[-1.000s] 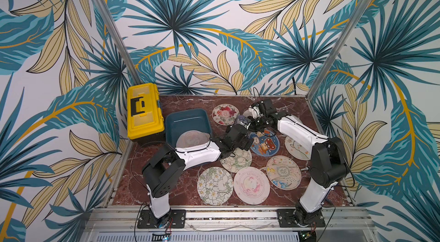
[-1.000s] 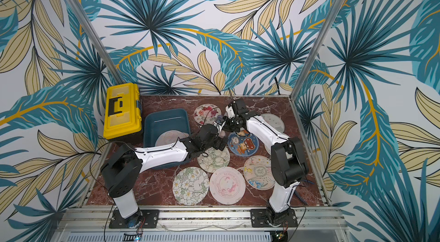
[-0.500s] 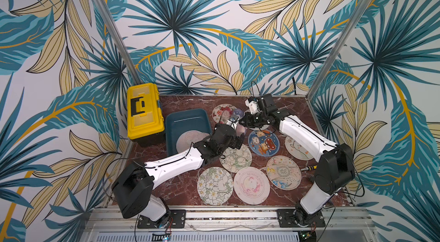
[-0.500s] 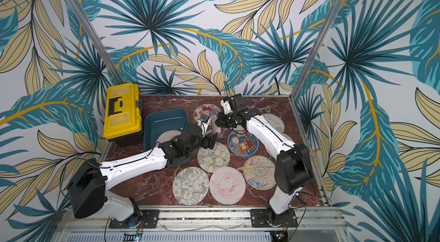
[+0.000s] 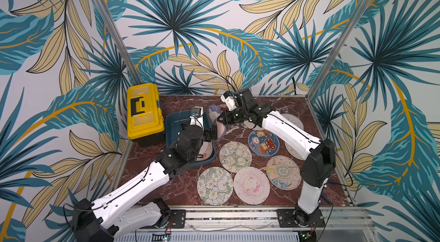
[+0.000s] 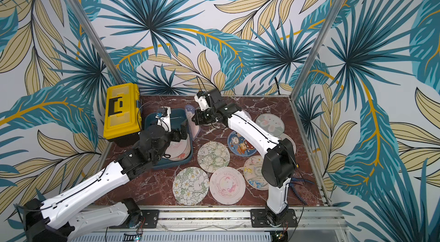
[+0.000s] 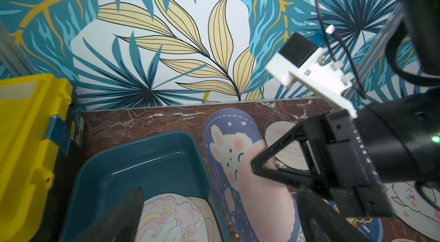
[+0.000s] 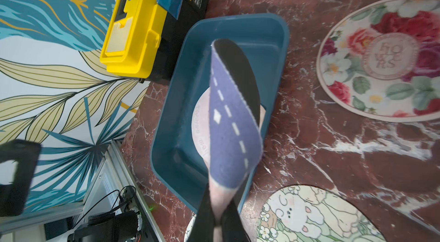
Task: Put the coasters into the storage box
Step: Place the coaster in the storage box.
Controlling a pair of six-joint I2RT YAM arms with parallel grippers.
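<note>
While the right gripper (image 8: 215, 221) clamps a blue coaster (image 8: 233, 121) by the box (image 8: 166, 133), centre frame, and the left gripper (image 5: 212, 133) gapes, we find a pink coaster (image 8: 198, 121) stored, most outstanding.

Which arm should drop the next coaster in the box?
Right. The right gripper is shut on the blue bunny coaster, held on edge at the storage box rim; the left gripper is open and empty.
</note>
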